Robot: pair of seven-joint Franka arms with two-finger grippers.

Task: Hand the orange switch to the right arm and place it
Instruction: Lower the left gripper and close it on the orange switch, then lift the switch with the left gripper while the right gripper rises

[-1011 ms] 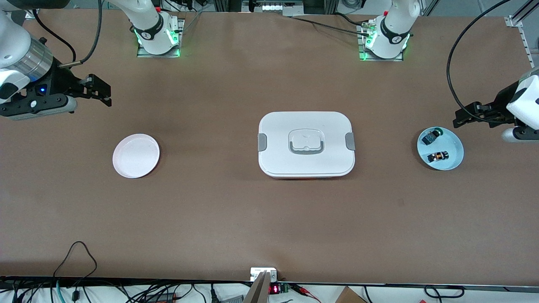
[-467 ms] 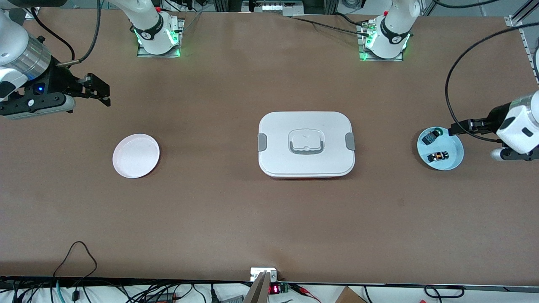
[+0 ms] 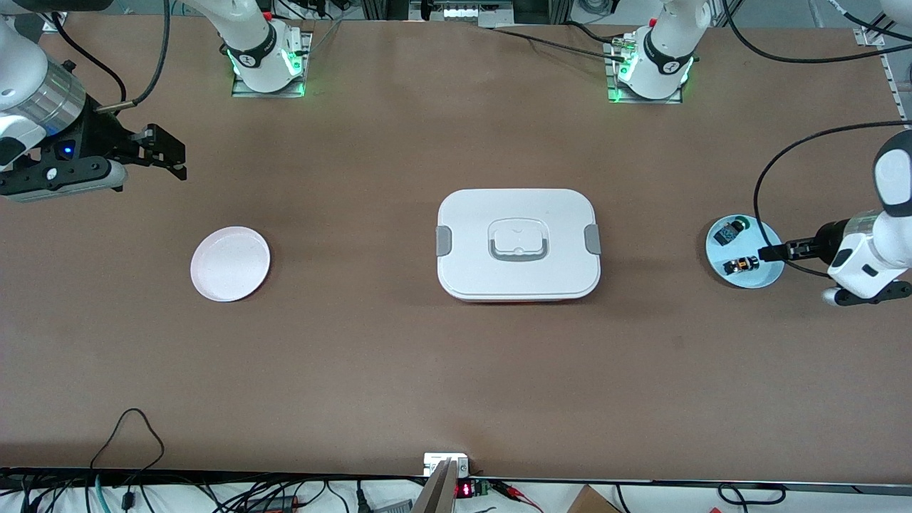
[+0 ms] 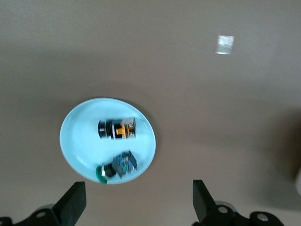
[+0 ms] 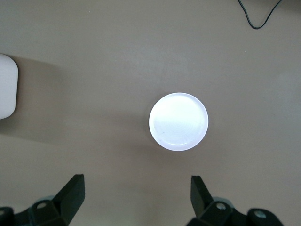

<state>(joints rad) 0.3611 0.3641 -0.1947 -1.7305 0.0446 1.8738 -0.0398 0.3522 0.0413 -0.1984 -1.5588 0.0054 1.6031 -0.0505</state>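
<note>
orange switch (image 3: 741, 266) on blue plate (image 3: 768, 276) beside green switch (image 3: 729, 232), left gripper (image 3: 769, 252) spread wide above – right gripper (image 3: 167, 151) likewise (both empty)

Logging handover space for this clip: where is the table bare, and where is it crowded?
Bare brown table lies between the pink plate and the white lidded box, and between that box and the blue plate. The pink plate itself is empty. Crowded: the blue plate, holding the orange switch and green switch, with the left gripper over it.

A robotics lab: two white arms bolted by green-lit bases (image 3: 268, 65) to a brown table (image 3: 427, 370), loose cables (image 3: 128, 427) and a red digit display (image 3: 463, 489) along its edge.
</note>
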